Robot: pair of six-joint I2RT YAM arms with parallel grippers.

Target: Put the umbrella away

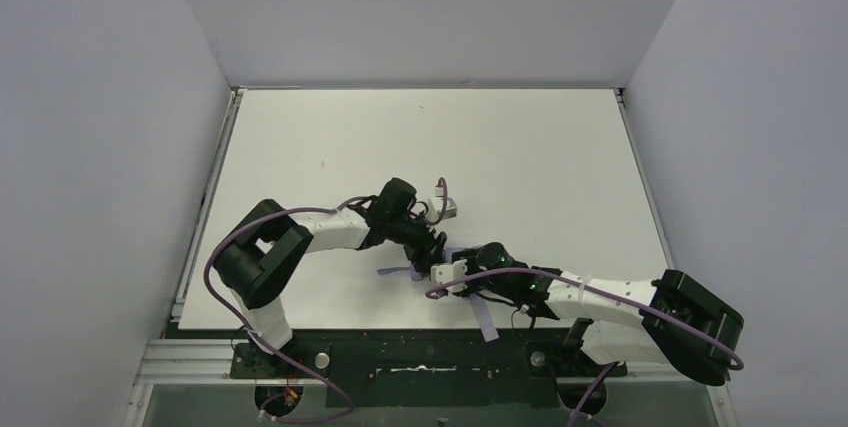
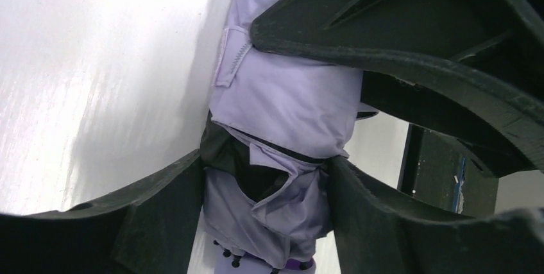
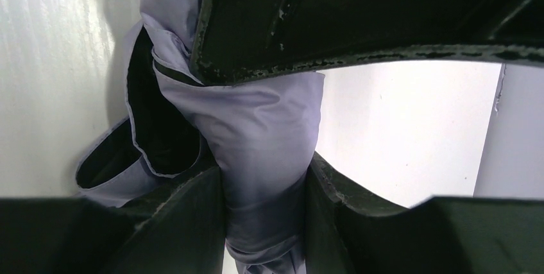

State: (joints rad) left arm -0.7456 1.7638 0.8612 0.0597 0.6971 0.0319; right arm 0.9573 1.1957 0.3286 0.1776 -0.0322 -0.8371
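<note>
Overhead, left gripper (image 2: 266,213) closes on and right gripper (image 3: 263,222) clamps the umbrella (image 2: 282,94), axis hidden.

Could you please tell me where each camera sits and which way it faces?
Top external: above and behind the bases, looking down on the table; both arms, left hand and right hand meeting.
Left wrist: on that wrist, looking along its fingers at the umbrella.
Right wrist: likewise, own fingers showing.
Shared: both wrist views show the umbrella.
</note>
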